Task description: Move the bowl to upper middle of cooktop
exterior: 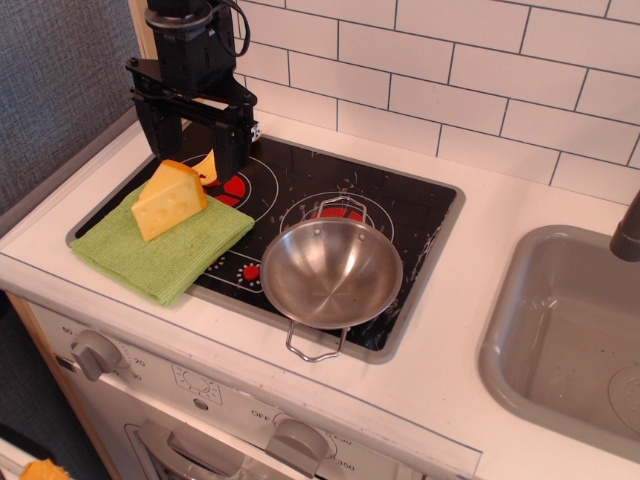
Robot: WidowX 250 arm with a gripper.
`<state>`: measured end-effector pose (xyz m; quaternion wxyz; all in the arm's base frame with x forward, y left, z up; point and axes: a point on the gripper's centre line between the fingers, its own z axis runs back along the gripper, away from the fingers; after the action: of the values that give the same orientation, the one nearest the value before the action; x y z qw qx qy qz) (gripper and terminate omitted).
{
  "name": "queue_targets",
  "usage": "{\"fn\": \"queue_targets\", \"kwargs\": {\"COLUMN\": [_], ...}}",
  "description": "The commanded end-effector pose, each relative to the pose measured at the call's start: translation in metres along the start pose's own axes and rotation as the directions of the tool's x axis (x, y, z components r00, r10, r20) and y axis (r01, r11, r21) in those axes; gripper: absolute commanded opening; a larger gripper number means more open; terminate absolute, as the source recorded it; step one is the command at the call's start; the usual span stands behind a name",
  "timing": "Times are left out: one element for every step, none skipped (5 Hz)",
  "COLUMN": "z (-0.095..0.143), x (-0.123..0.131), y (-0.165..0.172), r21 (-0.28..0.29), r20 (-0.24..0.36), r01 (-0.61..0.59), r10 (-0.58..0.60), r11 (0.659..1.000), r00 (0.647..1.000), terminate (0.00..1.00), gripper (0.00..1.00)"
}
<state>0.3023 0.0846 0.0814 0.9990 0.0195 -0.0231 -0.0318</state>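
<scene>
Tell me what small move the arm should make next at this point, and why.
Probably swing the gripper right and toward the front, over the bowl. The bowl sits at the cooktop's front right, one wire handle hanging past the rim, far from the upper middle. The gripper hangs at the back left, behind the cheese wedge on the green cloth, and appears to hold nothing.

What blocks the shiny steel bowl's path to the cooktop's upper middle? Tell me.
Nothing visible does. The shiny round stainless-steel bowl sits at the black glass cooktop's front right; the glass behind it is bare. The yellow cheese wedge and green cloth lie left.
</scene>
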Motion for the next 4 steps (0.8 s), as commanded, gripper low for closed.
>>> {"fn": "queue_targets", "kwargs": {"z": [0.000,0.000,0.000,0.007], "x": [0.000,0.004,0.009,0.019], "y": [0.000,-0.006,-0.017,-0.056], "r21": [0.000,0.010,0.026,0.062], "r20": [0.000,-0.003,-0.004,0.009], "r01": [0.000,0.025,0.069,0.202], "r10": [0.000,-0.025,-0.069,-0.203], "r11": [1.000,1.000,0.997,0.977], "r00": [1.000,1.000,0.998,0.979], "terminate": [0.00,0.00,0.00,0.00], "gripper": [1.00,1.00,1.00,1.00]}}
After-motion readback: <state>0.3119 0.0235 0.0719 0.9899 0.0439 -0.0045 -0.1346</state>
